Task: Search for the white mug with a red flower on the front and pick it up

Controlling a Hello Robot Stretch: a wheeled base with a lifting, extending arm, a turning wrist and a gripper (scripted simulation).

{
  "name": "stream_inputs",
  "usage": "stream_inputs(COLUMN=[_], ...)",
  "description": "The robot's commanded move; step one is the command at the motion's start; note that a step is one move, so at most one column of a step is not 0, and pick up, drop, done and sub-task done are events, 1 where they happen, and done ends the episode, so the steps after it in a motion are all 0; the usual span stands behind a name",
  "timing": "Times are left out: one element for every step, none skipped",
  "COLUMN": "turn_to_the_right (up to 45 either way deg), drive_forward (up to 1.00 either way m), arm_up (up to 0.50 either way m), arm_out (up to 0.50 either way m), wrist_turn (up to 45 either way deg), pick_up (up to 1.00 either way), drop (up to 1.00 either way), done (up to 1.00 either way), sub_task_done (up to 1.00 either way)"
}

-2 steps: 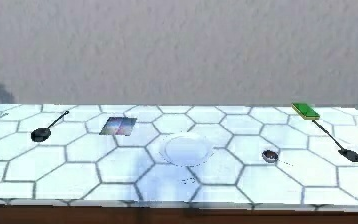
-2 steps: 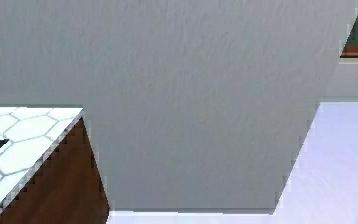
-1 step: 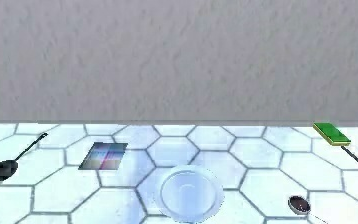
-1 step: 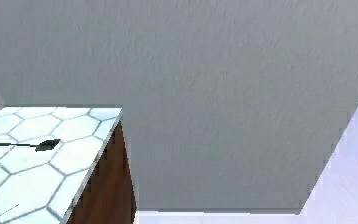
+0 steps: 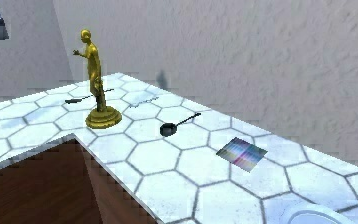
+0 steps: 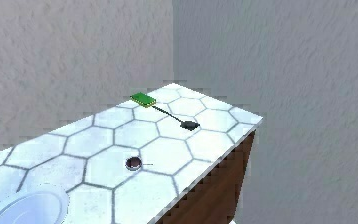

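Mug: can't tell where it is. Gripper: can't tell its state.

Containers: 1 white round rimmed vessel point(image 5: 322, 213) at bottom right of fwd view, inside plain white. A similar white round shape point(image 6: 27, 208) at bottom left of arm side view.

Countertop point(image 5: 157, 160): white hexagon tiles w/ grey grout, brown wood front below. Glossy gold statue point(image 5: 95, 80) of a standing figure on a round base, upper left-centre of fwd view. Black ladle point(image 5: 177, 125) at centre, just right of it. Flat striped card point(image 5: 241, 153) lower right.

Arm side view: flat green card point(image 6: 142, 99) upper centre, dark long-handled utensil point(image 6: 187, 122) to its right, 1 sm dark round blob point(image 6: 134, 162) w/ red below centre. Walls point(image 6: 77, 50) grey, rough.
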Motion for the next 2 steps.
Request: stream_inputs(turn_to_the_right=[0.0,0.0], drive_forward=[0.00,0.00], arm_up=[0.50,0.38], arm_out=[0.00,0.00], wrist_turn=[0.0,0.0], pick_up=[0.00,0.00], drop=[0.00,0.00], done=[0.00,0.00], sub_task_done=[0.00,0.00])
